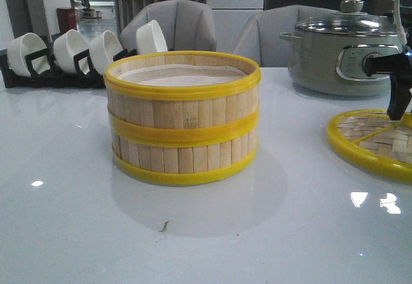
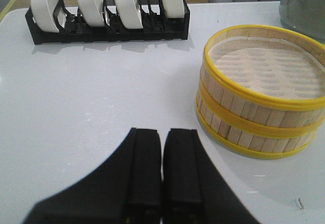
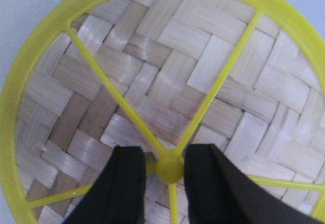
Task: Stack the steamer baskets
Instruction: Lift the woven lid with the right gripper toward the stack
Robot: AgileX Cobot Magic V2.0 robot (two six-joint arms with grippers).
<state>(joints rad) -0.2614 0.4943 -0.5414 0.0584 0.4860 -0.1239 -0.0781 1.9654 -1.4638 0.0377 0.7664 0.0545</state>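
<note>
1. Glossy white tabletop (image 1: 64, 232): wide bare surface in front of and to the left of the stack; grey chairs stand behind its far edge.
2. Steamer baskets (image 1: 183, 120), 2 round bamboo-slat rings with yellow plastic rims: already stacked 1 on the other at the tabletop's centre, white paper liner showing in the upper ring, top left uncovered, apparently awaiting the lid.
3. Flat woven-bamboo lid with yellow rim and spokes (image 1: 373, 143): lies on the tabletop right of the stack, well apart from it, its central yellow knob facing up for grasping.
4. Right hand (image 3: 162, 170): black fingers straddle the knob, a narrow gap either side; open, not yet clamped, by my reading.
5. Left hand (image 2: 162, 170): fingers pressed together, holding nothing, parked near the stack, clear of it.
6. Grey electric pot with glass lid (image 1: 341, 55): behind the lid; a lift-and-carry leftward looks unobstructed.
7. Black rack of white bowls (image 1: 71, 55): far left edge, out of the path.
</note>
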